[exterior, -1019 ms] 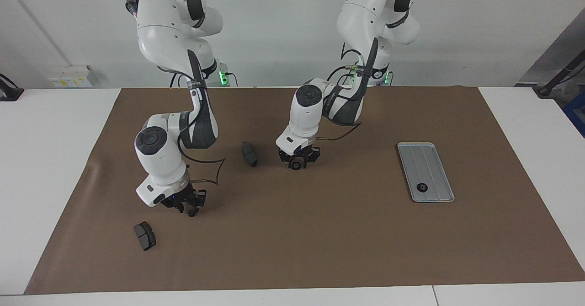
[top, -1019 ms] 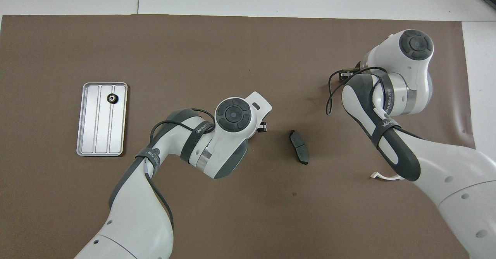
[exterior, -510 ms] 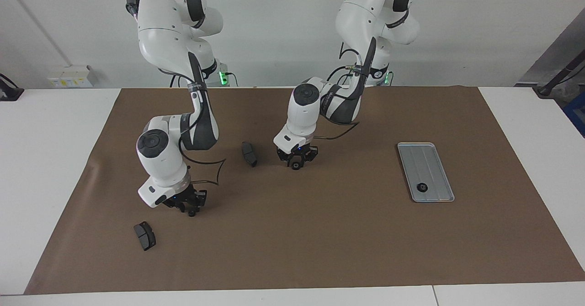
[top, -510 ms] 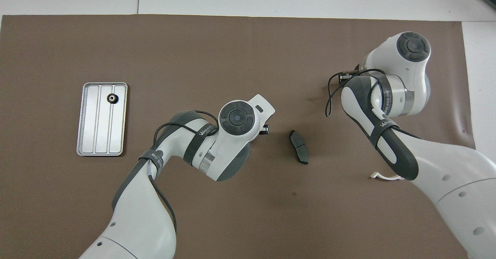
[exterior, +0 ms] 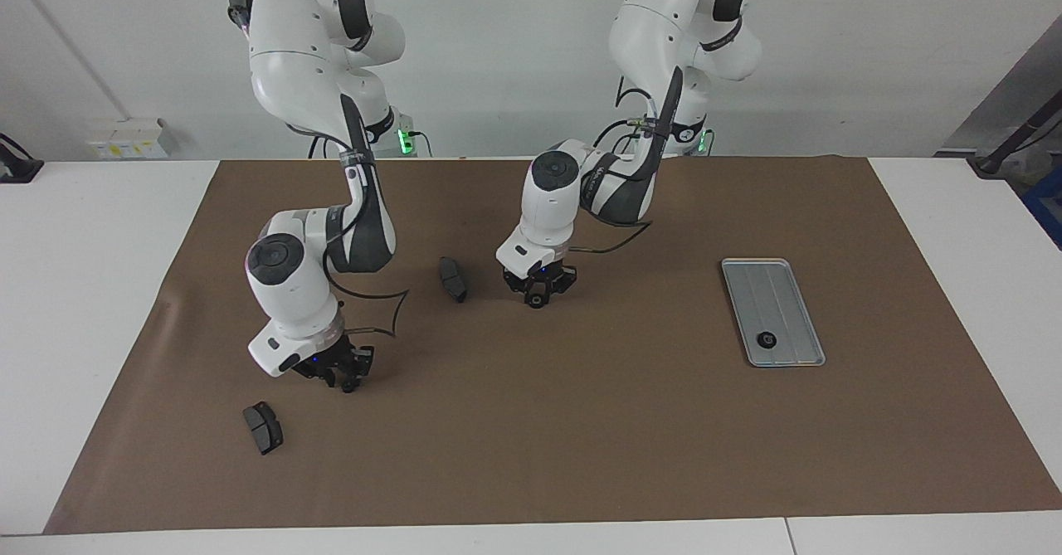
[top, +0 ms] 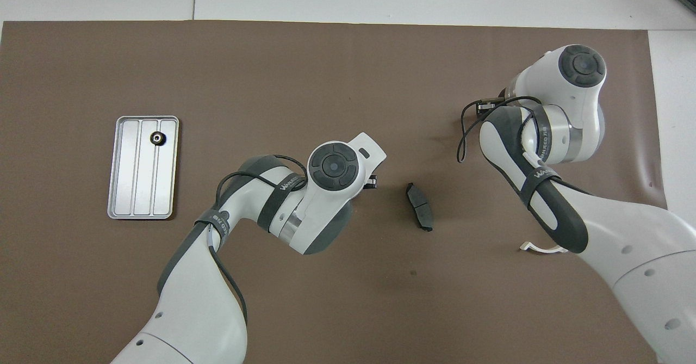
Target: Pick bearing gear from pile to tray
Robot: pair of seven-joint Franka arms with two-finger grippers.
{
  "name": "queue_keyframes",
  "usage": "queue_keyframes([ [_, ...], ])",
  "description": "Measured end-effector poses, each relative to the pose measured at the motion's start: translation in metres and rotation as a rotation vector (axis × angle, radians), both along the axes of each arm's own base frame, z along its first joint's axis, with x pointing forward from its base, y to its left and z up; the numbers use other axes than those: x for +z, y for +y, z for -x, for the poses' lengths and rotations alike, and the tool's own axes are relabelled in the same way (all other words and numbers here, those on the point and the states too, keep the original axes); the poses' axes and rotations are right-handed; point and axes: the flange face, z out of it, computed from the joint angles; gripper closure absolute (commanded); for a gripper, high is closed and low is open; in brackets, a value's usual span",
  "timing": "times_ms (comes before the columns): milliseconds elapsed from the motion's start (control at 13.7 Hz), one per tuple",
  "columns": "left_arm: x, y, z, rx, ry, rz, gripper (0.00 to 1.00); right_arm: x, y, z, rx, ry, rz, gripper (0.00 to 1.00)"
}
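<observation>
High facing camera, steep overhead camera, both sharing brown mat [exterior: 581, 439]

tray [top: 143, 211] holding one gear [top: 156, 139], brake pad [top: 419, 207] mid-mat

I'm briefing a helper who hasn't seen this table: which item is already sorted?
Find the flat silver-grey metal tray at the left arm's end of the brown mat. The small black round gear lies in it, the only part there; the dark grey brake pads lie on the mat.

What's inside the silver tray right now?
The flat silver-grey metal tray holds one small black round gear in a groove at its end farther from the robots. The other grooves look bare; nothing covers it.
</observation>
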Motion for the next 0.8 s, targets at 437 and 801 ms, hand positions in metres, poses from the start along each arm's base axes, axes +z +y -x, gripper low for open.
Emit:
queue_keyframes([
  [437, 0.0002, -0.0001, 0.0001, -0.002, -0.002, -0.001, 0.9, 0.0, 0.0001, -0.0001, 0.0, -0.001, 0.0, 0.7],
  [801, 0.0003, 0.0002, -0.0004, -0.002, -0.003, -0.002, 1.0, -0.0011, 0.0, 0.0004, 0.0, 0.001, 0.0, 0.7],
])
